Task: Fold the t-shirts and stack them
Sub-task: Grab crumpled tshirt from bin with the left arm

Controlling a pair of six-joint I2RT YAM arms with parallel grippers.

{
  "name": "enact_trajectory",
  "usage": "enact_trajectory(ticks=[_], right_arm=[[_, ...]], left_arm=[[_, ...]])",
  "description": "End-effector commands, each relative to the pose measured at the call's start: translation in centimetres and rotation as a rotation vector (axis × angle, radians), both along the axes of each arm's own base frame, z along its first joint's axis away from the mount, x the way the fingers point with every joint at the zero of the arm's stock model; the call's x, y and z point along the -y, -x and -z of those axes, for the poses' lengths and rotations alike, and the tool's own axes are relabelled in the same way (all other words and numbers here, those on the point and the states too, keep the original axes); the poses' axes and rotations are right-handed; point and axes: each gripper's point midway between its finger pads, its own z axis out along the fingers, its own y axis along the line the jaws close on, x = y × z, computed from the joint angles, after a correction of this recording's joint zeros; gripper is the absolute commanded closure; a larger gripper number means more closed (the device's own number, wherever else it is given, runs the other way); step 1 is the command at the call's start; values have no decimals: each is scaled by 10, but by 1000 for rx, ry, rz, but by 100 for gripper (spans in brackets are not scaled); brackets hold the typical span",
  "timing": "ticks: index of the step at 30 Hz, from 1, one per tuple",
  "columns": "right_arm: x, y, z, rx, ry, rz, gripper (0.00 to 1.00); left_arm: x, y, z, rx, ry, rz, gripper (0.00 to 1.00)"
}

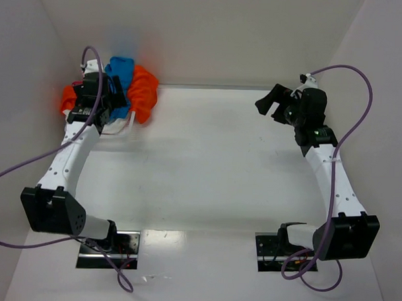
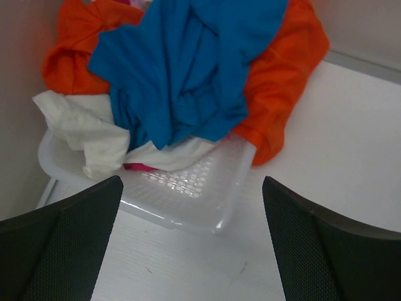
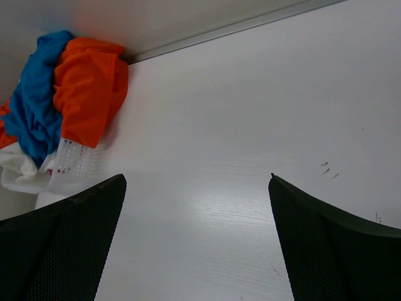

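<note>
The t-shirts lie crumpled in a heap in the table's far left corner. A bright blue one [image 1: 121, 72] [image 2: 188, 69] [image 3: 34, 106] is on top, over a bright orange one [image 1: 145, 89] [image 2: 282, 75] [image 3: 91, 88]. A white one [image 2: 94, 128] [image 3: 15, 172] hangs out below them, with a bit of pink cloth [image 2: 138, 167] under it. My left gripper [image 1: 107, 98] [image 2: 191, 185] hovers just in front of the heap, open and holding nothing. My right gripper [image 1: 272, 105] [image 3: 197, 179] is at the far right above bare table, open and holding nothing.
The heap rests in a translucent white perforated basket [image 2: 194, 194] [image 3: 72, 163] against the left wall. White walls close the table on the left, back and right. The white tabletop [image 1: 207, 164] stretches between the two arms.
</note>
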Motion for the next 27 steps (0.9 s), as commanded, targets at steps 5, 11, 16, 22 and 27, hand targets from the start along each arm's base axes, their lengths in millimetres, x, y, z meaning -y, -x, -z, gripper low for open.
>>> enact_trajectory(ticks=[5, 11, 16, 22, 27], right_arm=[[-11, -7, -19, 60, -20, -40, 0], [-7, -4, -6, 38, -4, -24, 0], [-5, 1, 3, 21, 10, -17, 0], [-3, 5, -2, 47, 11, -8, 0], [-3, 8, -6, 64, 10, -8, 0]], left_arm=[[-62, -40, -1, 72, 11, -148, 0], [-68, -81, 41, 18, 39, -160, 0], [-72, -103, 71, -17, 81, -151, 0], [-88, -117, 97, -32, 72, -225, 1], [-100, -123, 109, -15, 69, -273, 10]])
